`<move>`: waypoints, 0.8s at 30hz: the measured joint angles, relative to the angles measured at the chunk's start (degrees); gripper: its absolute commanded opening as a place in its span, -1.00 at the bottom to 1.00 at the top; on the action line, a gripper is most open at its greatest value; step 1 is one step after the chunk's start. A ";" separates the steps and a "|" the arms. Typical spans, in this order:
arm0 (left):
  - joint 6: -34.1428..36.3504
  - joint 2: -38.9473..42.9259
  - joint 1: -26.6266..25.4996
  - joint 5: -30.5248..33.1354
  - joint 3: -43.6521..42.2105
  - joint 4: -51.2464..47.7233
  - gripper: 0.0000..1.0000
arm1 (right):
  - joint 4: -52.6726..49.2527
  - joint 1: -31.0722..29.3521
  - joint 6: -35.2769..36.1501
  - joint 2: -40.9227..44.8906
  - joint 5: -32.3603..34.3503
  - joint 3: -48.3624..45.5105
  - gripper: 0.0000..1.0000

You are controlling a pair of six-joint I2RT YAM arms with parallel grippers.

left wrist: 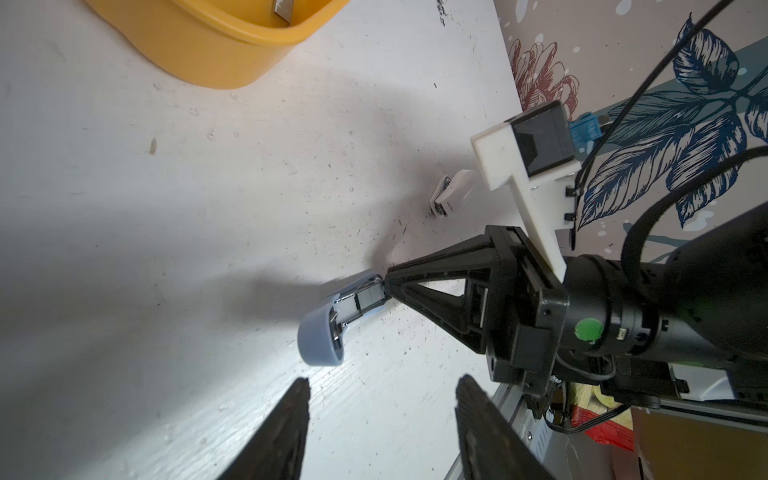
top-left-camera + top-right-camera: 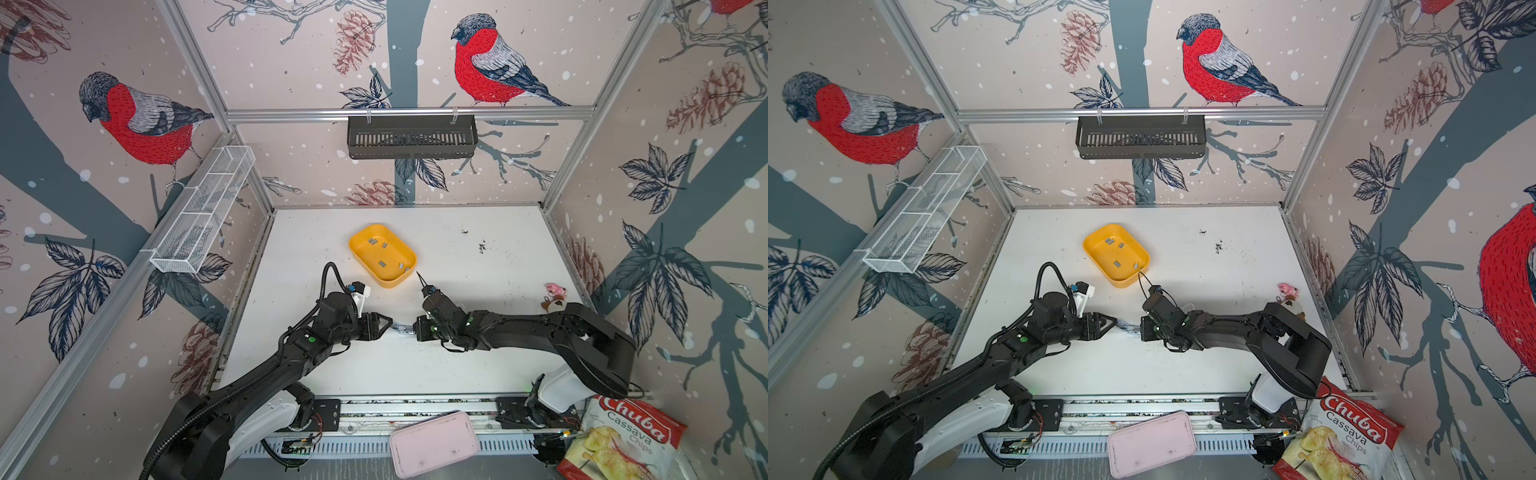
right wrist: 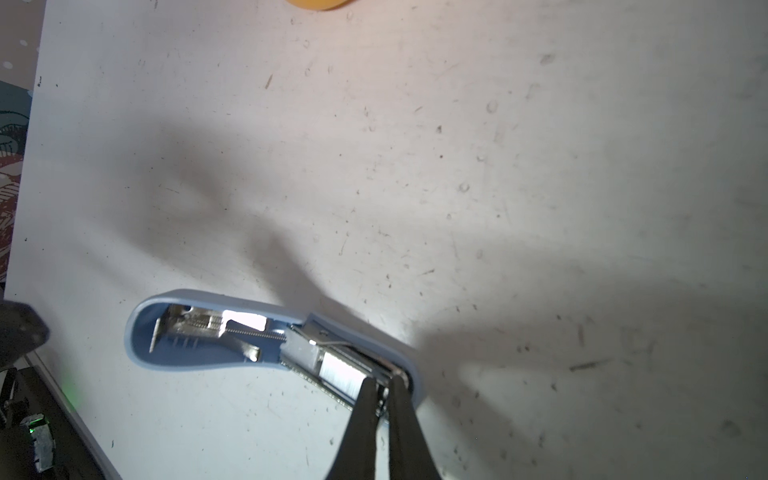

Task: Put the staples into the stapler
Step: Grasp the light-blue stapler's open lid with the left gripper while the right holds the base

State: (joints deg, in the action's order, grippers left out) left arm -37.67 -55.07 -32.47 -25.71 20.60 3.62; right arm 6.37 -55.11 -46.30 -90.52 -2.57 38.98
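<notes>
A pale blue stapler [image 2: 402,328] [image 2: 1128,326] lies opened flat on the white table between my two grippers. Its metal magazine faces up, and a grey strip of staples [image 3: 340,371] sits in it. My right gripper [image 3: 380,380] [image 1: 386,284] is shut, its tips pressed on the magazine's front end beside that strip. My left gripper [image 1: 382,380] [image 2: 390,321] is open and empty, just short of the stapler's [image 1: 328,328] rounded lid end. Several loose staples [image 2: 381,263] [image 2: 1109,240] lie in the yellow tray [image 2: 390,284] [image 2: 1121,283] behind the grippers.
A small white stapler [image 1: 451,193] lies on the table behind my right gripper. A pink toy [image 2: 555,290] sits by the right wall. A pink box [image 2: 432,442] and a chips bag [image 2: 619,440] rest at the front rail. Baskets [image 2: 411,137] hang on the walls.
</notes>
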 measured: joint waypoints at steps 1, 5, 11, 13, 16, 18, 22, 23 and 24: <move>-0.02 0.20 -0.07 0.00 -0.11 -0.07 0.14 | 0.11 0.02 0.00 -0.04 0.00 0.02 -0.86; -0.50 1.46 -0.46 0.00 -0.46 -0.04 0.14 | 0.44 0.00 0.00 -0.28 -0.02 0.11 -0.90; -1.68 1.09 -1.68 -0.22 -1.18 -0.15 0.14 | 0.68 0.00 0.00 -0.52 -0.02 0.37 -0.91; -1.97 0.50 -2.58 -0.22 -1.14 -0.24 0.15 | 0.79 0.00 0.00 -0.55 -0.02 0.37 -0.91; -2.45 -1.05 -3.78 -0.22 -0.57 -1.18 0.14 | 0.96 -0.07 0.00 -0.63 -0.02 0.37 -0.91; -2.54 -2.38 -4.24 -0.48 -0.22 -1.33 0.14 | 0.98 -0.11 0.00 -0.63 0.00 0.37 -0.91; -2.78 -5.14 -4.72 -1.03 0.22 -1.33 0.14 | 0.98 -0.35 0.02 -0.66 0.04 0.37 -0.92; -2.80 -5.90 -4.81 -1.03 0.48 -1.33 0.14 | 0.98 -0.42 0.04 -0.68 0.04 0.39 -0.92; -2.80 -6.34 -4.87 -1.03 0.74 -1.31 0.14 | 0.98 -0.50 0.07 -0.72 0.11 0.44 -0.93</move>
State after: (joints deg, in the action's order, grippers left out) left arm -40.47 -61.41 -37.34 -26.74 21.34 2.31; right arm 7.35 -55.61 -46.24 -91.24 -2.46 39.42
